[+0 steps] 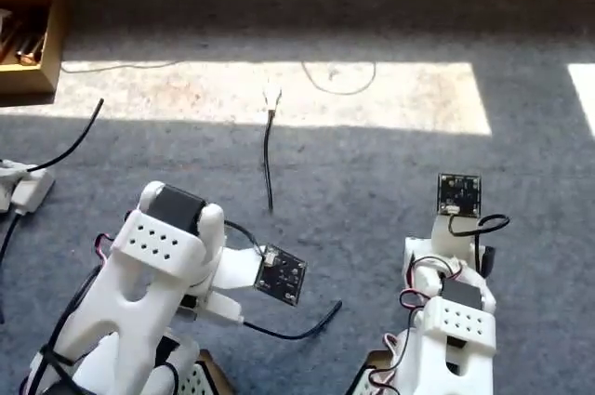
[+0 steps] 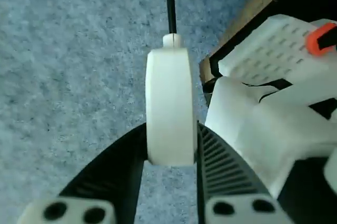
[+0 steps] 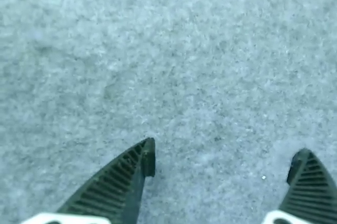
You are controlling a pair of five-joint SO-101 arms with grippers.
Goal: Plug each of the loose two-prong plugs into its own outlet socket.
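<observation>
White plug (image 2: 169,108) clamped in the left gripper (image 2: 171,129): prongs hidden, black cord (image 2: 169,0) cut off by the wrist view's edge; in the high view this gripper lies partly hidden beneath the left arm (image 1: 167,246). Loose plug (image 1: 271,96) in the sunlit band near the carpet's (image 1: 390,163) far edge: prongs too small to tell. White block (image 1: 23,189) at the carpet's left edge and wooden box (image 1: 33,37) at its far left corner: both cut by the view's edge, any sockets on the block too small to tell; right gripper (image 3: 226,150) fingers cut off at their bases
</observation>
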